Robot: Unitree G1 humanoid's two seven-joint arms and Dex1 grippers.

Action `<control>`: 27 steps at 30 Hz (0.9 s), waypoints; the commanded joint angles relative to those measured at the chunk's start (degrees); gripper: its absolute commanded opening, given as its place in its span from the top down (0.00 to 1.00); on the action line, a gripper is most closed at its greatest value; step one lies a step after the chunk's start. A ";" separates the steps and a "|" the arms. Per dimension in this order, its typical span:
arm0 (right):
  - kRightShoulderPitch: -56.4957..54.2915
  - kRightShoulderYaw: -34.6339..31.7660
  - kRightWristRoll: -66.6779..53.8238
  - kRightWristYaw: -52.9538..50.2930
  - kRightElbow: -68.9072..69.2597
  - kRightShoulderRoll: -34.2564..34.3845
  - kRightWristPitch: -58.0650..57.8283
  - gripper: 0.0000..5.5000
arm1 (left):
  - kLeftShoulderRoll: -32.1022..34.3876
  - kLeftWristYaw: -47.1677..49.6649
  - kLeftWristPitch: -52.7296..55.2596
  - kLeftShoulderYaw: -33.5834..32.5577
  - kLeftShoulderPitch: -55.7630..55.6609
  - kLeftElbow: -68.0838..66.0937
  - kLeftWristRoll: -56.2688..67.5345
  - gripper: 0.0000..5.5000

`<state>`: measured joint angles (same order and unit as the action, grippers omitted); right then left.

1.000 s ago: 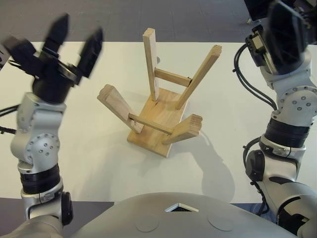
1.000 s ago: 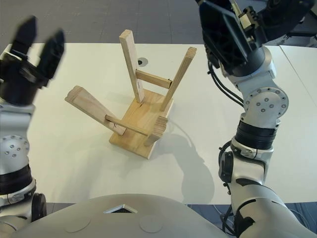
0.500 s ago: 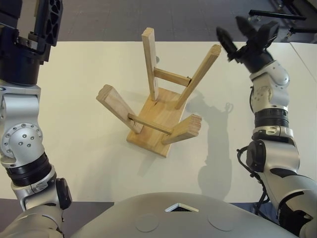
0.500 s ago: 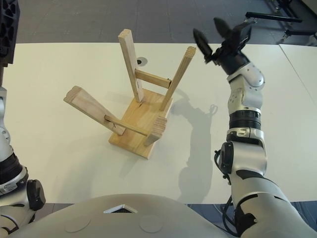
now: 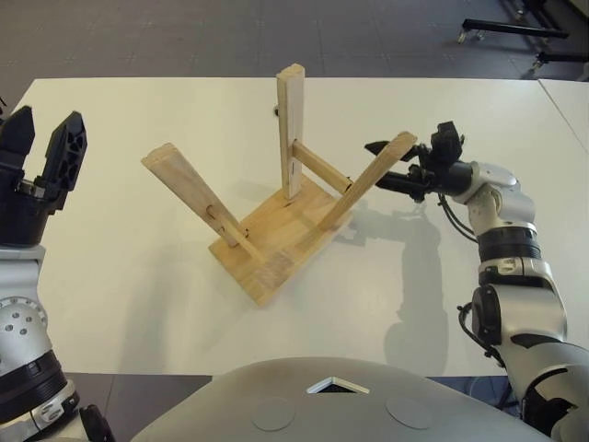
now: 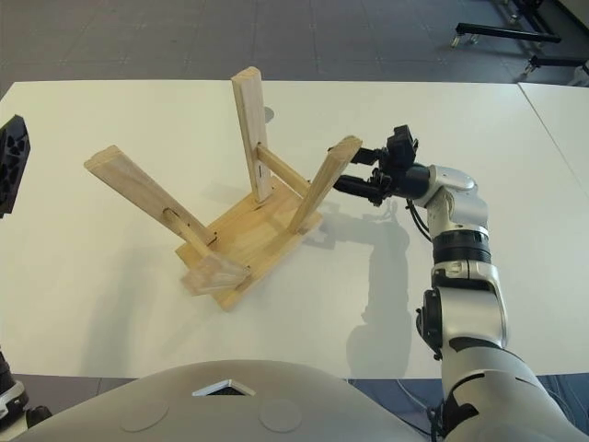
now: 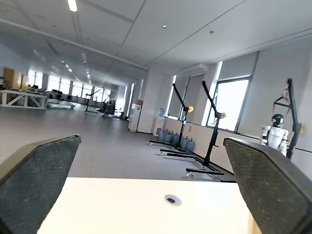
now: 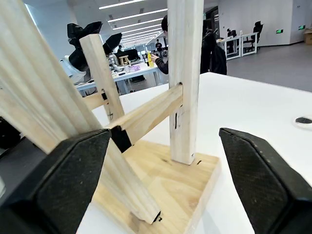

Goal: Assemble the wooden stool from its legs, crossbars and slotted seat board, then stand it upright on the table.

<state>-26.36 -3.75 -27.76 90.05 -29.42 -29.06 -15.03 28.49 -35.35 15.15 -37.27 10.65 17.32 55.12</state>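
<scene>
Compared with half a second ago, the right jaws are down out of the air and level with the top of the stool's (image 5: 276, 230) right-hand leg (image 5: 368, 180). They stand spread with the leg's upper end outside them, close by one finger (image 8: 73, 180) — whether it touches I cannot tell. The left jaws, then raised past the top of the eye views, are lower too, spread wide, pointing up and well apart from the stool. The stool has turned on the bench (image 5: 138, 304): the right-hand leg leans lower toward the right jaws, and the left-hand leg (image 5: 193, 198) rises more steeply.

The bench is plain white, with a small round hole (image 7: 170, 199) beyond the left jaws. Behind it lies grey floor with black stands (image 5: 515, 28). The left wrist view looks into a long hall with strip lights (image 7: 73, 5), tall windows (image 7: 229, 107) and tripods (image 7: 195, 131).

The stool is upside down with its seat board (image 5: 267, 262) on the bench. The board's long axis runs from the near side out toward the right jaws. The legs point up and splay outward — a crossbar (image 5: 320, 168) joins the upright far leg (image 5: 292, 129) to the right-hand leg.
</scene>
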 commanded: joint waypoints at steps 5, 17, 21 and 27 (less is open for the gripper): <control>14.84 3.36 -10.81 -4.82 36.13 -2.00 -15.15 0.25 | -1.96 -2.36 -2.30 1.80 5.04 -0.73 -5.54 0.02; 17.75 -0.11 -8.56 -7.89 32.00 -7.70 -9.68 0.25 | -1.28 -8.00 -2.38 2.75 10.59 2.62 -6.55 0.02; 23.09 3.44 -5.91 -10.01 35.54 -5.80 -6.18 0.25 | 3.51 -13.16 -0.53 6.62 15.68 3.47 -12.43 0.02; 28.81 7.28 -1.03 -11.13 37.41 -5.16 1.66 0.25 | 7.64 -16.00 -0.69 6.74 21.34 4.27 -19.20 0.02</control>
<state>2.45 2.84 -30.08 79.67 7.61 -34.51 -15.56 34.44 -51.05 13.88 -29.67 32.01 20.42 35.81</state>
